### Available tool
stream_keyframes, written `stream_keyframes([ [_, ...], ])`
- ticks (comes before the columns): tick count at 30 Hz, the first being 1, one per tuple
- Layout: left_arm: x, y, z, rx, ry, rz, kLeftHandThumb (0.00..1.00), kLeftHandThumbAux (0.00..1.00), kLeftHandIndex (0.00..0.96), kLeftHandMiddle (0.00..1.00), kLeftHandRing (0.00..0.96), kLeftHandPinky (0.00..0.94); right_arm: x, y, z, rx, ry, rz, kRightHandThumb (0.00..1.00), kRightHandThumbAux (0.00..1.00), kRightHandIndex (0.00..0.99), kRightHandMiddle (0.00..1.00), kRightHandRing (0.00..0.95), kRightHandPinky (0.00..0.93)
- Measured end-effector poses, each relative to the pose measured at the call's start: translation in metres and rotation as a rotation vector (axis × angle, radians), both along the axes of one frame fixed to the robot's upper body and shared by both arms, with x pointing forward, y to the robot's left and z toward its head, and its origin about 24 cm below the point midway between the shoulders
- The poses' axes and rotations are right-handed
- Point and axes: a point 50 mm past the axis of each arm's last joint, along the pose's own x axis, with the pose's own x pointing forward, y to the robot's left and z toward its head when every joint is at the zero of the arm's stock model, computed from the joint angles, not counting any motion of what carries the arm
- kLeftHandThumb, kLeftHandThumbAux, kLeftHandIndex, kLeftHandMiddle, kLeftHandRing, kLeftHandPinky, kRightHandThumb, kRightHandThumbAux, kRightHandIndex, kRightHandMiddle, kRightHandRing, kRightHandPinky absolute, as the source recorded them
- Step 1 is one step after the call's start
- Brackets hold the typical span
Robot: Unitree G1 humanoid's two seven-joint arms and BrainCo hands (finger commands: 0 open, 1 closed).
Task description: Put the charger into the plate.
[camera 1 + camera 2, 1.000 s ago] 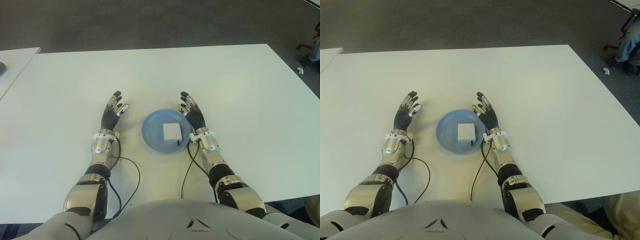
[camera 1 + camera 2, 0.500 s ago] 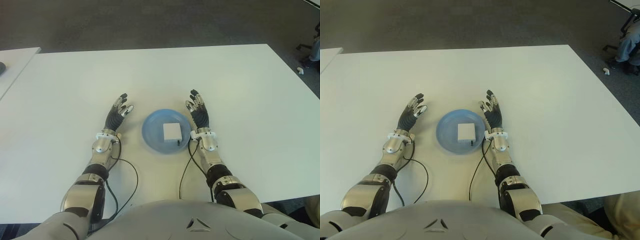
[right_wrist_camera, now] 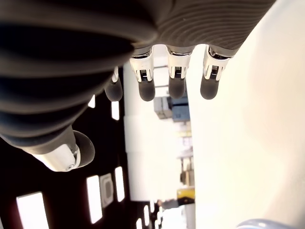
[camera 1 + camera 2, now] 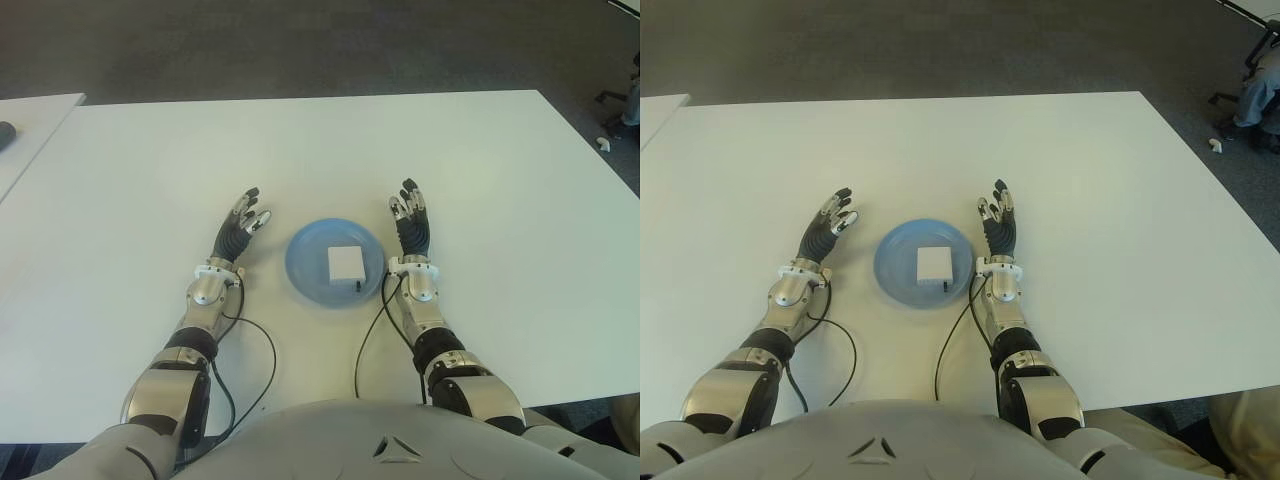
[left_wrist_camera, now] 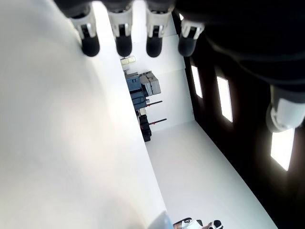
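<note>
A white square charger (image 4: 346, 263) lies flat inside the round blue plate (image 4: 305, 262), its short dark plug end toward the plate's near rim. To the right of the plate my right hand (image 4: 412, 222) is open, fingers stretched away from me and holding nothing. On the plate's left, my left hand (image 4: 241, 224) is open too, fingers spread and empty. In both wrist views the straight fingertips (image 3: 177, 87) show against the room with nothing between them.
The white table (image 4: 330, 140) stretches wide on all sides of the plate. Thin black cables (image 4: 262, 345) trail from both wrists toward my body. A second white table (image 4: 25, 125) stands at the far left with a narrow gap between the two.
My right hand has drawn away from the plate's rim to the right and straightened. The left hand has shifted slightly toward the plate. The charger has stayed in the plate.
</note>
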Motion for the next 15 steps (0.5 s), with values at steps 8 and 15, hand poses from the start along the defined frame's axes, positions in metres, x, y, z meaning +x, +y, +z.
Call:
stream_keyframes([
  [8,0.0,-0.0001,-0.0003,0.0,0.003,0.001,0.046,0.367,0.0,0.0,0.0,0.0,0.0002,-0.0003,-0.0004,0.001,0.002,-0.003,0.11,0.512,0.0,0.0,0.0,0.0],
  [15,0.0,-0.0002,-0.0003,-0.001,0.003,0.001,0.048,0.366,0.0,0.0,0.0,0.0,0.0003,-0.0004,-0.0004,0.001,0.002,-0.004,0.109,0.511,0.0,0.0,0.0,0.0],
])
